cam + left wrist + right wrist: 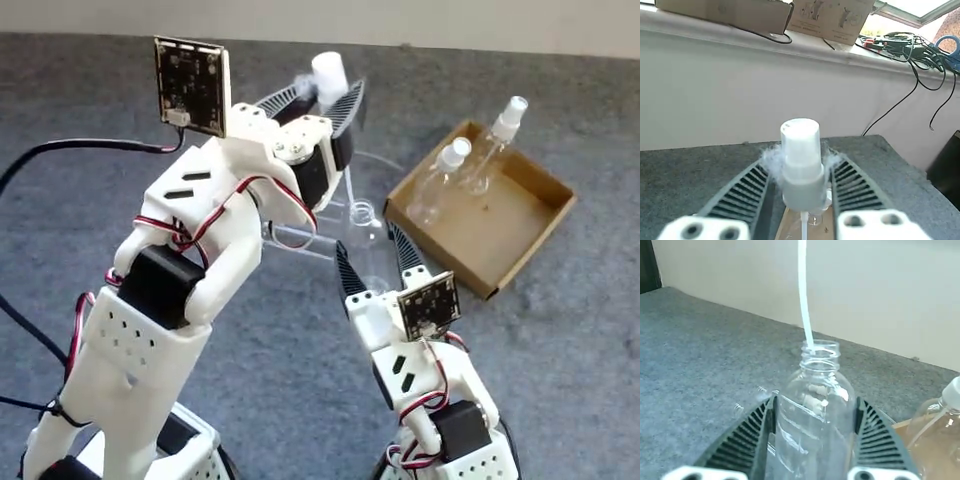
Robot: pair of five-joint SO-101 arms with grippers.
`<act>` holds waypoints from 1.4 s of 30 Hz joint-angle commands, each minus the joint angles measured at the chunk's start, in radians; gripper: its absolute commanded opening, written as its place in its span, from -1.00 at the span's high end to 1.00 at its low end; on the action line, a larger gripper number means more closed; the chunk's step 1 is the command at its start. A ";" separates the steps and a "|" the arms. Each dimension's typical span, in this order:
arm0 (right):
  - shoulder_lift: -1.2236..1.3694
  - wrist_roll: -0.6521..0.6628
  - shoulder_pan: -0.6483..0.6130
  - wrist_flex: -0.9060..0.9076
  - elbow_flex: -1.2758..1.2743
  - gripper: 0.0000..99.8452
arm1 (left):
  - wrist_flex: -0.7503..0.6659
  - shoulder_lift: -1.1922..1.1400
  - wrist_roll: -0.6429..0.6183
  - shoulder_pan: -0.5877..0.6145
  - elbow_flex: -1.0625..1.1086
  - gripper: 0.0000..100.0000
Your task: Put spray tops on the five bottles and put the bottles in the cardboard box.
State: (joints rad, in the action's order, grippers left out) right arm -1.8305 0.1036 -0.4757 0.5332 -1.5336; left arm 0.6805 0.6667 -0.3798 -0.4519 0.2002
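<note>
Surface: grey, felt-like mat (90, 90) across the whole table, and both arms are working over it.
Room: pale wall (715, 85) right behind the table edge; up on the ledge sit brown cartons (725, 12) and a tangle of black cables (910, 42).
Cardboard box: shallow open tray (535, 235) on the mat, on the right arm's side, and two capped bottles (437, 182) (492, 148) are standing in it side by side.
Spray top: white cap over a grey collar (801, 165), standing upright, with a thin white dip tube (803, 290) hanging straight down from it.
Left gripper: raised above the mat (800, 160), ribbed black fingers closed snug on either side of the spray top's collar.
Bottle: clear plastic (812, 430), upright, threaded neck uncapped, between the two arms and near the box.
Right gripper: raised above the mat (815, 410), fingers spread to the bottle's width and pressed against its sides.
Tube and neck: the tube's lower end is just inside the bottle's mouth, and the cap is well above the neck.
</note>
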 commanded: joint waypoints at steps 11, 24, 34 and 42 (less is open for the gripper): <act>-0.010 0.000 -0.008 -0.028 0.093 0.74 | -0.029 0.031 0.012 -0.143 0.268 0.98; -0.010 0.002 -0.004 -0.030 0.090 0.74 | 0.066 0.033 0.110 -0.142 0.306 0.61; -0.010 0.011 -0.001 -0.030 0.091 0.74 | 0.094 0.185 0.117 -0.142 0.343 0.60; -0.010 0.166 0.081 -0.035 0.093 0.74 | 0.106 0.407 0.117 -0.070 0.467 0.60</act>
State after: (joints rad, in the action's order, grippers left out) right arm -1.8320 0.2355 -0.4358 0.5332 -1.5121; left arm 0.7848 0.9490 -0.2785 -0.5654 0.6421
